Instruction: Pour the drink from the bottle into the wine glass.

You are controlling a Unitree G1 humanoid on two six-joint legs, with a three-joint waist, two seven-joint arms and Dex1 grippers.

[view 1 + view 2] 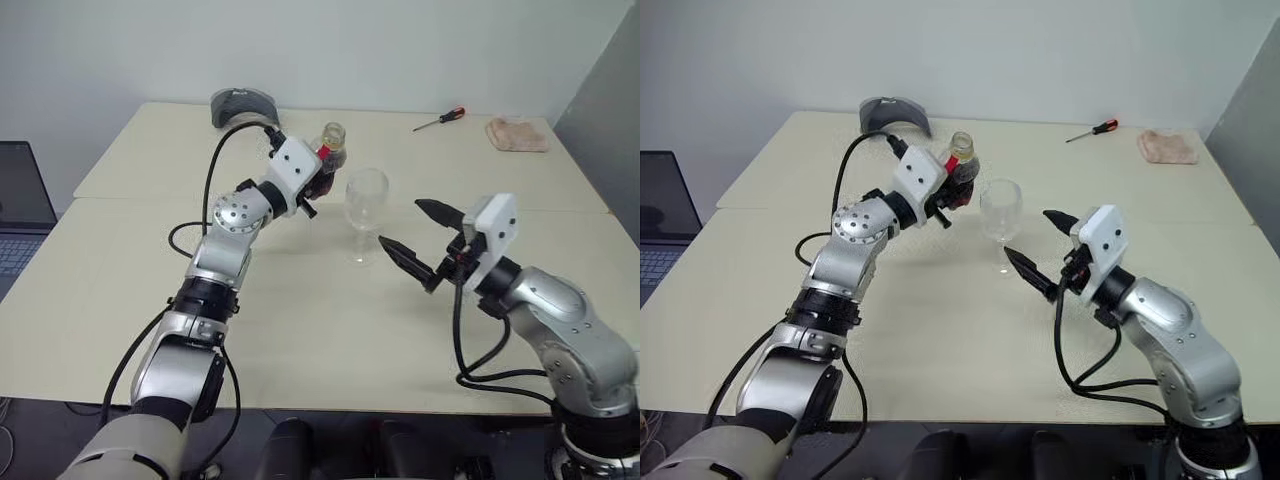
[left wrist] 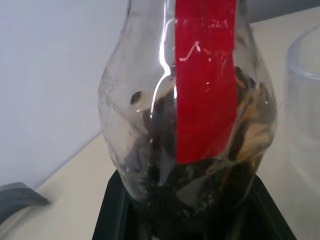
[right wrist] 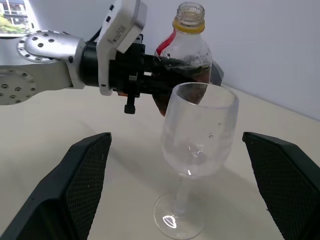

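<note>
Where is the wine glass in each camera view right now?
Left eye view: wine glass near table centre, just right of the bottle.
Right eye view: wine glass at centre, beside the bottle.
Left wrist view: its bowl at the frame's right edge.
Right wrist view: wine glass between the right gripper's fingers.
Shared landmark: the bottle's red label.
</note>
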